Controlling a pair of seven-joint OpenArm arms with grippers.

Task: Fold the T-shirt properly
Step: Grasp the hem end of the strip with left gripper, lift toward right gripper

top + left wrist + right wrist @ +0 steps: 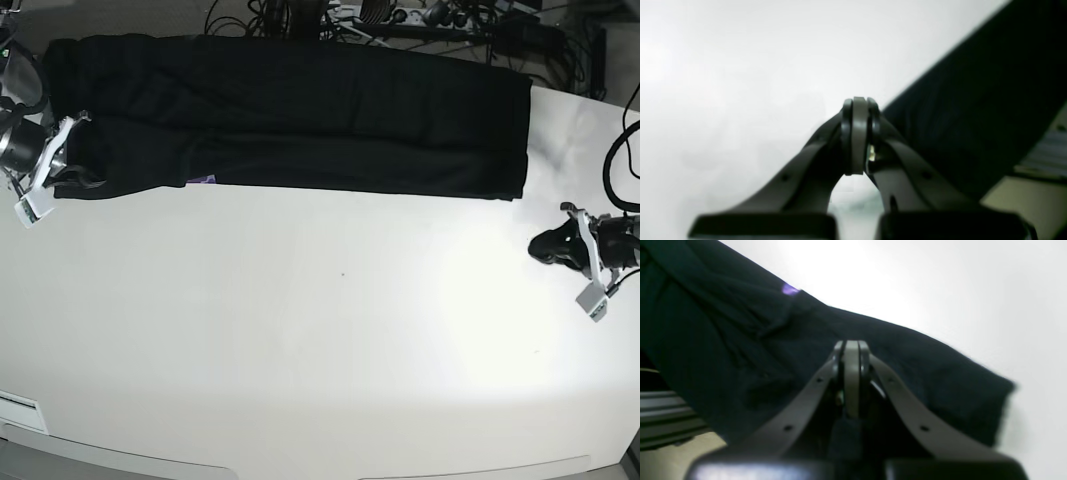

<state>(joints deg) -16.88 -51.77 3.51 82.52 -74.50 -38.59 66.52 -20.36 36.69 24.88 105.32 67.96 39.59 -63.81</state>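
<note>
Left claw point(858, 133) in its wrist view is pinched closed on nothing above bare bench point(723, 83); the right claw point(851, 373), also closed, holds no cloth I can make out, over the T-shirt point(723, 340). From the base view the shirt lies as a long band along the bench's far edge (lengthwise folds seemingly done), so I judge the next move is opening both claws to take its ends

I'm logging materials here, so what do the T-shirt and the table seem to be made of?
T-shirt: soft black cloth, likely knit cotton; matte, with limp creases and a folded edge. Table: smooth white hard surface, perhaps laminate or painted board; it shows a soft glare patch.
</note>
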